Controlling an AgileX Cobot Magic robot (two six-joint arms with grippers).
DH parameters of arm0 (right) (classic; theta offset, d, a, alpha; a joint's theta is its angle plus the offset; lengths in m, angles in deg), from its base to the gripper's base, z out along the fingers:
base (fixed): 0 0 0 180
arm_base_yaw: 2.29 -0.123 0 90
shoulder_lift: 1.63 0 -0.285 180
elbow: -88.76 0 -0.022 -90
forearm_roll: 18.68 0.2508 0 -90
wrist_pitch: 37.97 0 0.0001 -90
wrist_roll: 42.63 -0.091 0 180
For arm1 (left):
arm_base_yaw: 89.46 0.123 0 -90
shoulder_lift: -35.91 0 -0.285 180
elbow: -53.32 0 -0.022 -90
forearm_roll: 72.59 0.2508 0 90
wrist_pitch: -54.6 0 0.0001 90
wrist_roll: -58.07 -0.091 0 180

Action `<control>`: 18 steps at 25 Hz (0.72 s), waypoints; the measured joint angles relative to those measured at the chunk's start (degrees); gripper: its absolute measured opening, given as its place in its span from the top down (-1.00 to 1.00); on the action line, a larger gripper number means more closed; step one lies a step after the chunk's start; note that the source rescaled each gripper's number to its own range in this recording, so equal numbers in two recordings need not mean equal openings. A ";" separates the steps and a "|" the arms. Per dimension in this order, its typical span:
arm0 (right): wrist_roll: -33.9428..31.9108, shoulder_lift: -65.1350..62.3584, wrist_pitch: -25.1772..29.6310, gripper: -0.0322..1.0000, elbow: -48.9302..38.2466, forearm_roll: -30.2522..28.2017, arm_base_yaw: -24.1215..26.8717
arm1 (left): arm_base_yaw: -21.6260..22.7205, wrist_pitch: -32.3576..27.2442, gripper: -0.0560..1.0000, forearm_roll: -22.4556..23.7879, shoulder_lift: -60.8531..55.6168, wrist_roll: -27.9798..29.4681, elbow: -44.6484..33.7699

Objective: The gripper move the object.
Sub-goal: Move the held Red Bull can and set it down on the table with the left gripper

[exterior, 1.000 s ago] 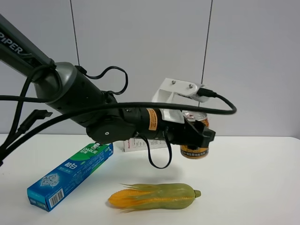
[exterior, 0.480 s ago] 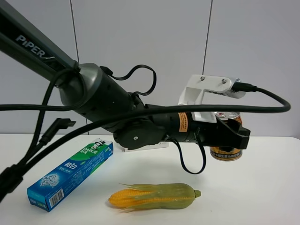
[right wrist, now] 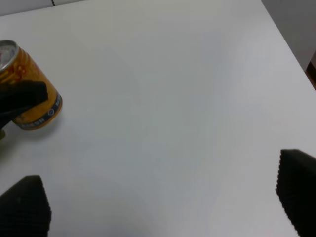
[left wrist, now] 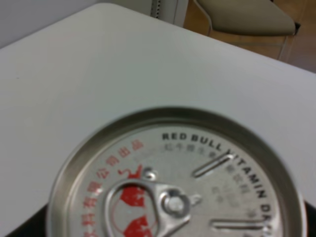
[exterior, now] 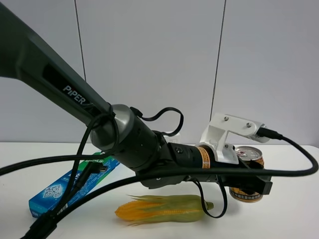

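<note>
On the right of the white table (exterior: 294,219) | gripping upright Red Bull can (exterior: 245,195) in left gripper (exterior: 251,183), axis vertical | holding right gripper (right wrist: 158,202) open, well apart

The gold can (exterior: 250,160), gripped by the left gripper (exterior: 249,184), is shifted from 1 o'clock of the corn cob (exterior: 164,209) to its 3 o'clock (just past the stem tip). The toothpaste box (exterior: 49,193) is now partly crossed by the arm's cables.

All three views share the can (exterior: 249,152), left wrist closest.
</note>
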 joint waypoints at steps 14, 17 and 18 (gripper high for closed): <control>0.00 0.00 0.00 -1.00 0.00 0.00 0.00 | 0.00 -0.43 0.86 -0.19 5.13 0.18 4.70; 0.00 0.00 0.00 -1.00 0.00 0.00 0.00 | 0.00 -2.07 0.86 -0.19 5.44 0.18 4.70; 0.00 0.00 0.00 -1.00 0.00 0.00 0.00 | 0.00 -2.37 0.86 -0.19 5.44 0.18 4.70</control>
